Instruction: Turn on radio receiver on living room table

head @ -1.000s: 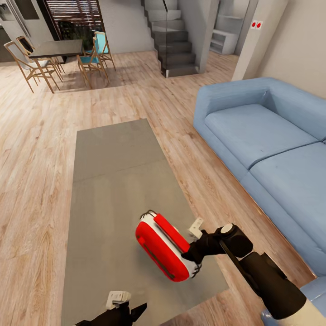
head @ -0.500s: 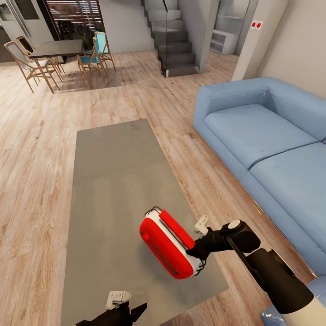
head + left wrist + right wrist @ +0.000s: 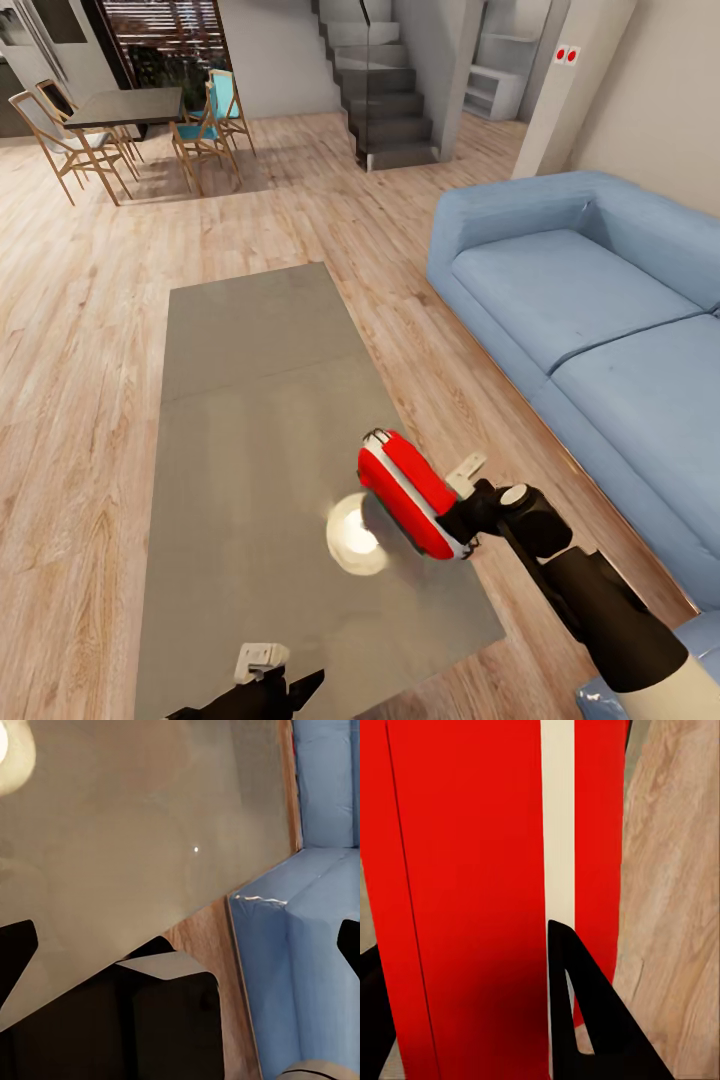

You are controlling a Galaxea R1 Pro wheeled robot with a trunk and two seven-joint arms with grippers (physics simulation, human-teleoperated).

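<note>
The radio receiver [image 3: 410, 493] tilts on edge above the near right part of the table [image 3: 250, 400], clamped between the fingers of the right gripper [image 3: 462, 512] (a red panel with a white stripe up close in the wrist view). A round glare [image 3: 352, 535] shines on the glossy top beside it. The left gripper [image 3: 262, 668] hovers at the table's near edge, fingers spread, with the blue sofa [image 3: 600, 330] to the right.

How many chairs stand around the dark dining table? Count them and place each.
3 show clearly: two wooden chairs at the dining table's left end, and one with a blue seat at its right end. Another may stand behind that one; others could be hidden.
</note>
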